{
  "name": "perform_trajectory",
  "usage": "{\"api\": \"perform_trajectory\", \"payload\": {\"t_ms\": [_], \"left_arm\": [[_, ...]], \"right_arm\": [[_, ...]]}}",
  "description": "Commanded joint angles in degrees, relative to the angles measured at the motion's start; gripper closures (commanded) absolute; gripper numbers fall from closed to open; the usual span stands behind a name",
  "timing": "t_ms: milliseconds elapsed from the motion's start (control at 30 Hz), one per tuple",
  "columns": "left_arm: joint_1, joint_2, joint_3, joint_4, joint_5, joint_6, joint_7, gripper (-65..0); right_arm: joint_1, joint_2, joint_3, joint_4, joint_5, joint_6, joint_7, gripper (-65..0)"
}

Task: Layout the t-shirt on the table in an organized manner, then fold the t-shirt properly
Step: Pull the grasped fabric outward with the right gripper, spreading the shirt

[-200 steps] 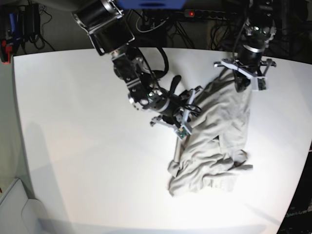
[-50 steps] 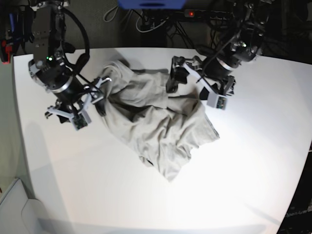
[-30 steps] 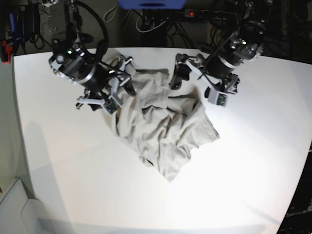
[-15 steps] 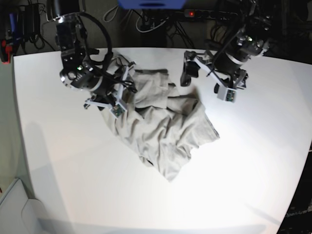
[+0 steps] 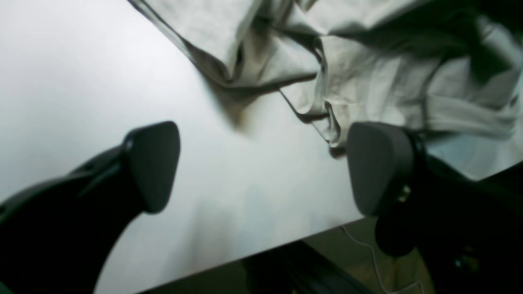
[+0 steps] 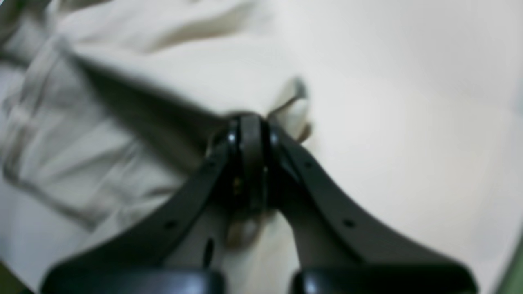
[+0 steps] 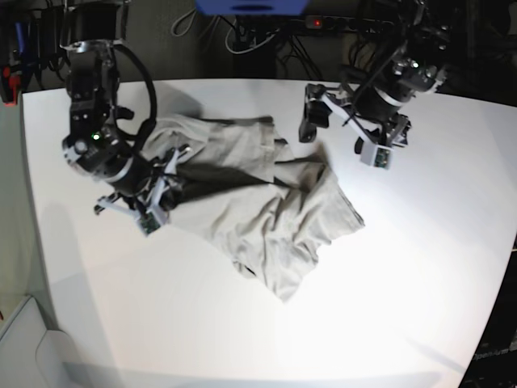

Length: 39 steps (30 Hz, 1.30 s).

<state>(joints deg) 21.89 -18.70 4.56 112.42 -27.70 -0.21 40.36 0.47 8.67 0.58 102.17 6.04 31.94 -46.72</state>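
Observation:
The t-shirt (image 7: 266,210) lies crumpled on the table (image 7: 404,283), stretched from upper left to lower middle. In the base view my right gripper (image 7: 164,172) is at the shirt's left edge. The right wrist view shows this gripper (image 6: 250,132) shut on a small fold of the t-shirt (image 6: 122,102). My left gripper (image 7: 345,136) hovers open by the shirt's upper right edge. In the left wrist view its fingers (image 5: 153,163) stand wide apart over bare table (image 5: 81,81), with the t-shirt (image 5: 367,73) just beyond them and nothing between them.
Cables and a power strip (image 7: 347,24) run behind the table's far edge. That edge (image 5: 286,241) passes close under the left gripper. A white bin (image 7: 24,347) sits off the table at lower left.
My right gripper has shut on the shirt's left edge and moved left and down, drawing the cloth out. The left gripper has opened and moved a little.

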Motion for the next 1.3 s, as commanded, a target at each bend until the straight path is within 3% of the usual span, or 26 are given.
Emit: {"api": "perform_trajectory", "payload": {"t_ms": [0,300,467,767,1067,1267], "left_arm": [[0.13,-0.25,-0.56,1.21,-0.38,-0.1,-1.02,-62.8],[0.04,0.37,-3.99,1.29,-0.47,-0.1,-1.02,-62.8],[-1.19,0.37,-3.99,1.29,-0.47,-0.1,-1.11,-62.8],[-2.77,5.2,-3.81,1.29,-0.47,-0.1,-0.93,-62.8],[-2.86,4.85,-3.81,1.29,-0.47,-0.1,-0.58,-62.8],[-2.51,4.76,-3.9,1.29,-0.47,-0.1,-0.49,-62.8]], "right_arm": [[1.68,0.26,1.57,2.84,0.95,0.1,2.02,0.0],[6.78,1.49,9.84,9.52,0.95,0.1,1.93,0.0],[12.32,1.49,12.56,10.05,1.03,0.1,-3.7,0.0],[14.34,0.61,12.12,9.79,1.21,0.1,-5.28,0.0],[24.54,0.17,12.12,10.23,1.21,0.19,-5.72,0.0],[35.27,-0.53,12.21,11.98,1.3,0.28,-12.14,0.0]]}}
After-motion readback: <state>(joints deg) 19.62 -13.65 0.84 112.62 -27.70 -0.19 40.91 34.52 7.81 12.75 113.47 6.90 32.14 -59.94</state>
